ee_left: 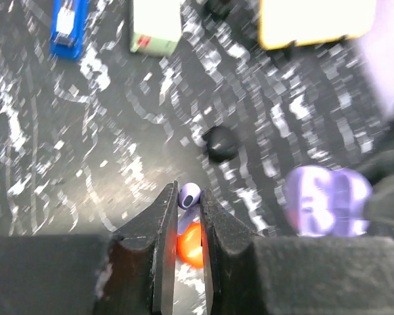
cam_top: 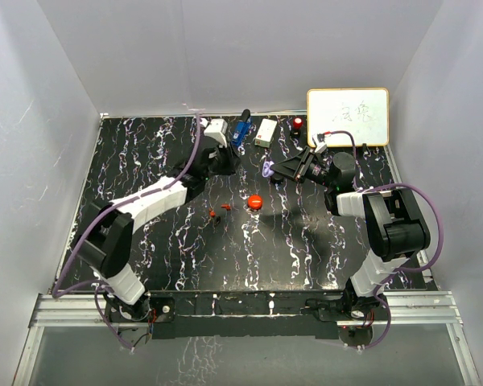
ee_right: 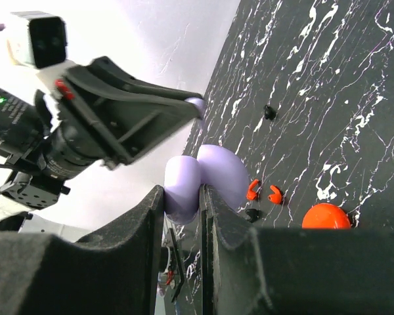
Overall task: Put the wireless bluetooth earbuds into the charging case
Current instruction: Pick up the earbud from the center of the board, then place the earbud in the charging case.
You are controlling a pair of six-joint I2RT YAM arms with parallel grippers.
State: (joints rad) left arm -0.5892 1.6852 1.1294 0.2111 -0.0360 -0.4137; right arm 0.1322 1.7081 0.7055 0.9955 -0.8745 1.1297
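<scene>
My left gripper (ee_left: 188,198) is shut on a small lavender earbud (ee_left: 189,195), held above the table. It also shows in the right wrist view (ee_right: 197,105). My right gripper (ee_right: 182,193) is shut on the lavender charging case (ee_right: 217,167), which stands open and raised off the table; the case also shows in the top view (cam_top: 268,169) and, blurred, to the right in the left wrist view (ee_left: 327,200). Two tiny red pieces (ee_right: 252,190) and a black one (ee_right: 253,213) lie on the table beside a round red puck (ee_right: 325,216).
Along the back edge stand a whiteboard (cam_top: 348,117), a white box (cam_top: 266,131), a blue item (cam_top: 241,129) and a red-topped black object (cam_top: 297,124). Another small black piece (ee_right: 269,112) lies on the black marbled table (cam_top: 161,241). White walls enclose three sides.
</scene>
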